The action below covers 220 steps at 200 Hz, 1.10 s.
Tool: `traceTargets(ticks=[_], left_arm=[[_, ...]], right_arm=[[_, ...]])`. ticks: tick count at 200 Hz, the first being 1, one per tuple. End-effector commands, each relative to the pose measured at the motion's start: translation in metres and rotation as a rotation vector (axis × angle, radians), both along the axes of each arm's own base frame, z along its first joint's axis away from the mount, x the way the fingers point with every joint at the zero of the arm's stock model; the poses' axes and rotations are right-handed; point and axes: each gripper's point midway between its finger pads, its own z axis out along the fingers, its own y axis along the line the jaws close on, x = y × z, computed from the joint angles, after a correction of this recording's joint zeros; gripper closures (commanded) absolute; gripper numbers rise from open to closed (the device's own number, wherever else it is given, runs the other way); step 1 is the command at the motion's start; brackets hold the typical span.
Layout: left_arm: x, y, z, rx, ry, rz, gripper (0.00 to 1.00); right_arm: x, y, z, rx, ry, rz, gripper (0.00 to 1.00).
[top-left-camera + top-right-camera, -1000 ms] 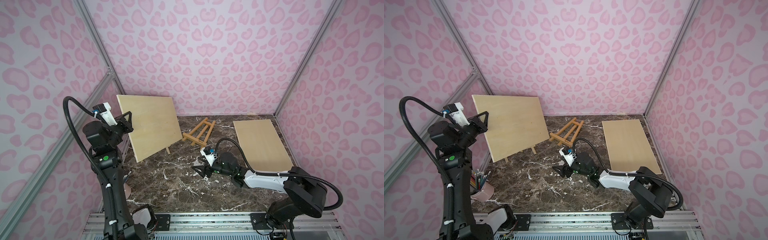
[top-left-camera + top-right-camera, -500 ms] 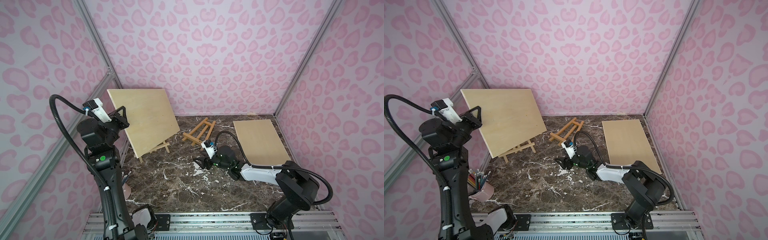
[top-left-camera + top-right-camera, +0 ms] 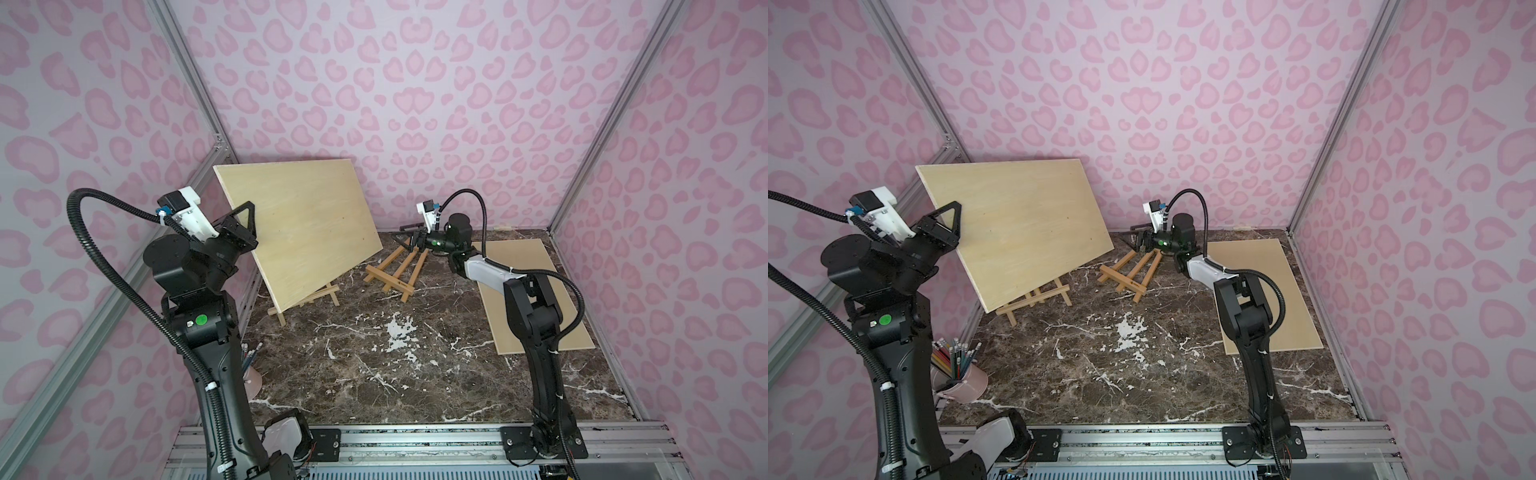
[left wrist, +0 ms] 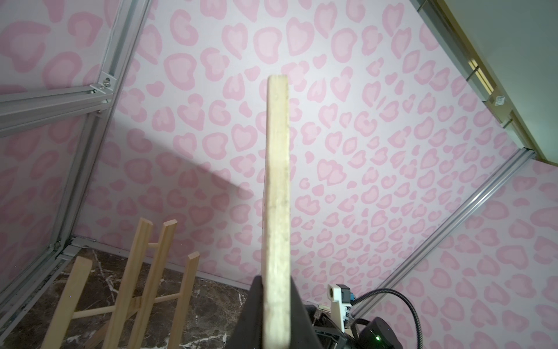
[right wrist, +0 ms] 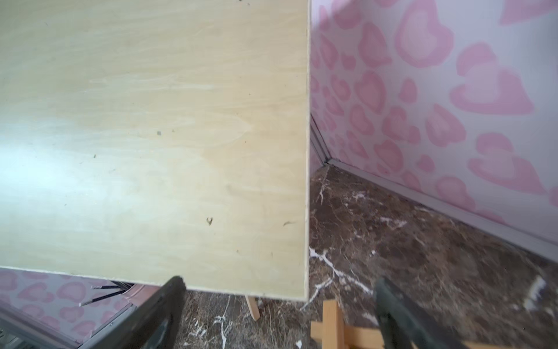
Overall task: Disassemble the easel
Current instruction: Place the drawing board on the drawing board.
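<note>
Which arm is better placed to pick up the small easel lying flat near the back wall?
Right. The right pincer, open, sits at the far end of the flat easel; the left pincer is shut on the tilted board.

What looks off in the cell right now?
One easel lies flat on the table at the back, not standing. The big board hangs tilted, one corner low, clamped at its edge by the left gripper, over the other easel. Nothing looks spilled or broken.
</note>
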Motion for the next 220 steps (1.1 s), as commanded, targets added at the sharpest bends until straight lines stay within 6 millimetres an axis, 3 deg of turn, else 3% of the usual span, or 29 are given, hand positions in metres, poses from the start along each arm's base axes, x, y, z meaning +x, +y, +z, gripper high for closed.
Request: traceTargets(ticks=[1,21,54,74,124,141,155,159,171,213,220], left_arm=[[-0.027,-0.029,0.059,0.029,-0.211,-0.095,0.97],[-0.028,-0.037,0.06,0.011,-0.21,-0.142,0.97],[-0.031,-0.047,0.063,-0.023,-0.216,-0.207,0.97],[-0.03,-0.05,0.066,-0.043,-0.219,-0.24,0.97],[-0.026,-0.059,0.072,-0.08,-0.216,-0.329,0.97],[-0.025,-0.064,0.071,-0.067,-0.208,-0.35,0.97],[-0.019,-0.068,0.061,-0.055,-0.173,-0.361,0.97],[-0.023,-0.071,0.068,-0.037,-0.185,-0.364,0.97],[-0.019,-0.073,0.063,-0.028,-0.167,-0.37,0.97],[0.005,-0.085,0.045,-0.021,-0.108,-0.443,0.97],[0.01,-0.089,0.041,-0.016,-0.093,-0.456,0.97]], right_arm=[[0.0,0.008,0.004,-0.003,0.057,0.142,0.02],[0.008,0.012,0.014,0.015,0.077,0.207,0.02],[0.001,0.003,0.038,0.098,0.117,0.308,0.18],[-0.019,-0.013,0.054,0.179,0.113,0.357,0.28],[-0.093,-0.04,0.089,0.319,0.076,0.544,0.52],[-0.106,-0.037,0.093,0.289,0.095,0.558,0.64],[-0.121,-0.039,0.099,0.274,0.066,0.543,0.65],[-0.124,-0.039,0.099,0.269,0.066,0.532,0.66],[-0.131,-0.045,0.11,0.258,0.033,0.489,0.68],[-0.157,-0.067,0.115,0.185,-0.011,0.369,0.7],[-0.162,-0.071,0.109,0.173,0.003,0.35,0.7]])
